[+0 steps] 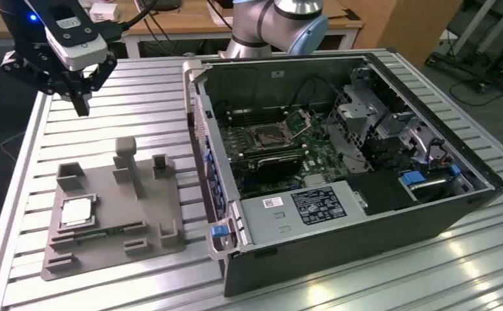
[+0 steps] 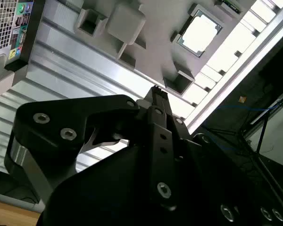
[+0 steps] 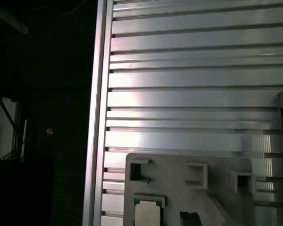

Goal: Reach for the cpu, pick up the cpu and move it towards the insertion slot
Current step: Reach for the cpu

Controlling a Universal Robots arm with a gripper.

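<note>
End effector (image 1: pixel 82 111) closed, empty, above table (image 1: pixel 147 91), well apart from cpu (image 1: pixel 77 212) lying in grey fixture (image 1: pixel 113 194).

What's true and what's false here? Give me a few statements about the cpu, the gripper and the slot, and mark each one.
1. The cpu lies on the grey fixture plate. True.
2. The gripper holds the cpu. False: it hangs over the table, apart from the cpu, with its fingers together on nothing.
3. The slot sits inside the open computer case. True.
4. The slot's lid is folded down flat. False: it stands tilted up beside the slot's dark centre.
</note>
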